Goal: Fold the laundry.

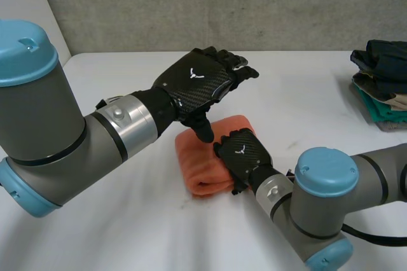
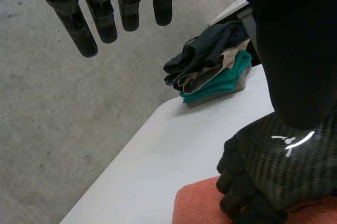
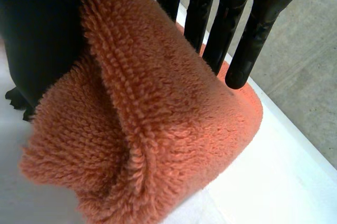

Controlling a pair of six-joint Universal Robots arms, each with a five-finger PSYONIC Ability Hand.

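Towel-folding step on a white table [image 1: 127,220]. An orange towel [image 1: 202,166], already doubled into a thick, short bundle, lies near the middle of the table, between the two arms. The right hand [image 1: 241,151] rests on the right, near end of the bundle. In the right wrist view its straight fingers [image 3: 226,29] lie along one face of a raised fold of terry and its thumb [image 3: 37,40] presses the other face, so the fold appears pinched between them. This hold probably serves to keep the layers together, or to lift the edge for one more fold.

The left hand [image 1: 194,83] hovers above the far end of the towel, its fingers straight and spread and nothing in its grasp. Its thumb points down toward the towel, and contact cannot be confirmed. The raised, flat pose suits a release or a readiness to press the bundle flat.

A pile of folded clothes [image 1: 381,83], dark, beige and green, sits at the far right edge of the table, well apart from the towel. It likely marks where finished pieces go.

Each hand's back carries a small white emblem [image 1: 193,74]. No letters or words can be read on any object.
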